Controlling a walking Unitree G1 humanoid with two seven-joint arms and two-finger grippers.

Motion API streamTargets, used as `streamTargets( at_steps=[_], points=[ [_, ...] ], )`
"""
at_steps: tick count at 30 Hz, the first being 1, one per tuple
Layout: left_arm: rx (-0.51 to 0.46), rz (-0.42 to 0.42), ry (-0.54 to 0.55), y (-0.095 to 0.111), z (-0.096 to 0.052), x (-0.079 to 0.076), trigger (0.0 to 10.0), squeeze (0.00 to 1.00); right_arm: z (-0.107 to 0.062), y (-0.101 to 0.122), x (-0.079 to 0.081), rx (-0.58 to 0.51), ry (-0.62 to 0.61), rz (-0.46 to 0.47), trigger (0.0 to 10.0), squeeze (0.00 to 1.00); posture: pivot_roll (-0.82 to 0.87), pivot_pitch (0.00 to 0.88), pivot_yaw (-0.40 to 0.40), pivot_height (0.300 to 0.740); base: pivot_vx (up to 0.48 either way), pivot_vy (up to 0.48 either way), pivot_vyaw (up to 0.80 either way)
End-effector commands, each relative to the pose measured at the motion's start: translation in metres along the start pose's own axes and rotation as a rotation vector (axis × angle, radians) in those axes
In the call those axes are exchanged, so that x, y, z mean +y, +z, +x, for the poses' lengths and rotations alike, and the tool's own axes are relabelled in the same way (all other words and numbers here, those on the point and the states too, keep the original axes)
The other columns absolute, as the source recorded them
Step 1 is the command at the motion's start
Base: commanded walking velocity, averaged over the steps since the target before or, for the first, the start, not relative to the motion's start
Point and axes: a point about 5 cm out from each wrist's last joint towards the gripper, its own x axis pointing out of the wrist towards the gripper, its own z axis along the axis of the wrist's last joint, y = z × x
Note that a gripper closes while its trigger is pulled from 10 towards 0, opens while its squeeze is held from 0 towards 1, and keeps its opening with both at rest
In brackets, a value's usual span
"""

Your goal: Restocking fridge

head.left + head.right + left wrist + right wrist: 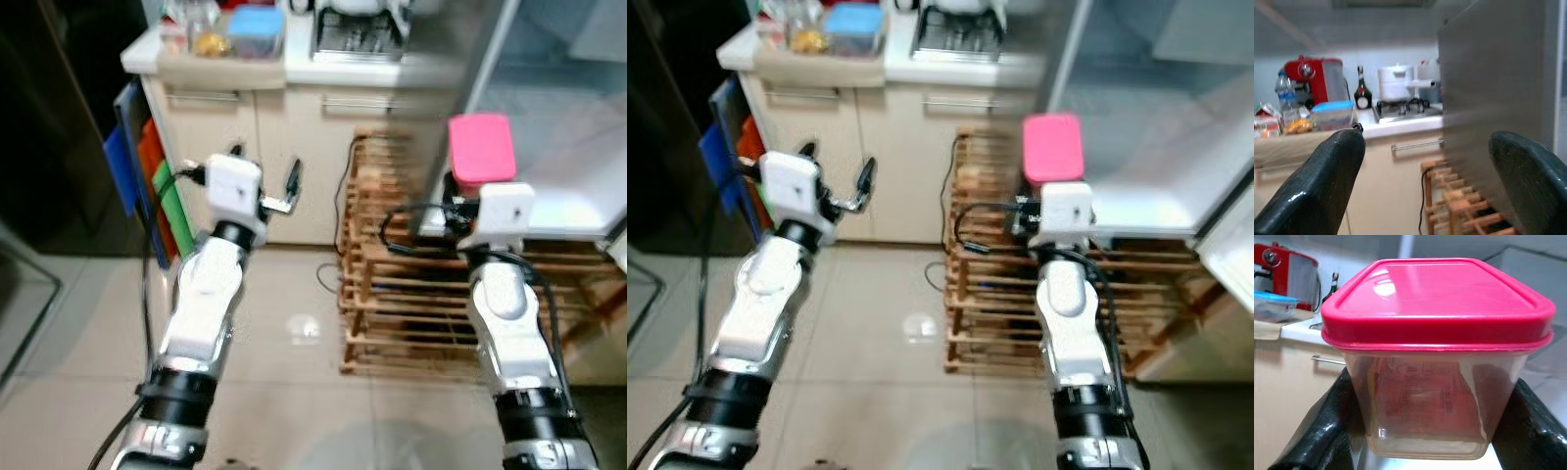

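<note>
My right gripper (pixel 460 201) holds the pink-lidded container (pixel 481 148) upright between its fingers, nearest the open fridge (pixel 568 108) ahead to my right, while my left gripper (pixel 266 181) hangs wide and empty

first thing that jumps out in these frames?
The pink-lidded container, clamped in the right gripper and held up beside the open fridge door. Next, the left gripper, open and empty, raised before the cream cabinet. Below the container stands a wooden rack.
</note>
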Motion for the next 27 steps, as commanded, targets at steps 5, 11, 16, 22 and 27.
streamTargets(
  at_steps=[5, 11, 16, 22, 27],
  points=[
    [0.019, 0.016, 0.03, -0.003, -0.001, 0.009, 10.0, 0.0, 0.001, 0.004, 0.007, -0.014, 0.021, 0.024, 0.0, 0.0, -0.05, 0.0, 0.007, 0.74, 0.251, -0.405, 0.0],
    [0.024, 0.011, 0.034, -0.004, -0.001, 0.01, 10.0, 0.0, 0.0, 0.004, 0.008, -0.011, 0.027, 0.021, 0.0, 0.0, -0.05, 0.0, 0.008, 0.74, 0.252, -0.405, 0.0],
    [0.022, -0.012, 0.034, -0.004, 0.0, 0.01, 10.0, 0.0, 0.0, 0.003, 0.007, -0.009, 0.059, 0.015, 0.0, 0.0, -0.05, 0.0, 0.008, 0.74, 0.288, -0.378, 0.0],
    [0.035, -0.017, 0.053, -0.006, 0.0, 0.012, 10.0, 0.0, -0.005, -0.005, -0.008, 0.029, 0.09, -0.011, 0.0, 0.0, -0.06, 0.0, 0.009, 0.74, 0.0, 0.0, 0.0],
    [0.043, -0.019, 0.044, -0.008, 0.001, 0.01, 10.0, 0.0, -0.005, -0.007, -0.008, 0.039, 0.079, -0.011, 0.0, 0.0, -0.06, 0.0, 0.013, 0.74, 0.0, 0.0, 0.0]
  ],
)
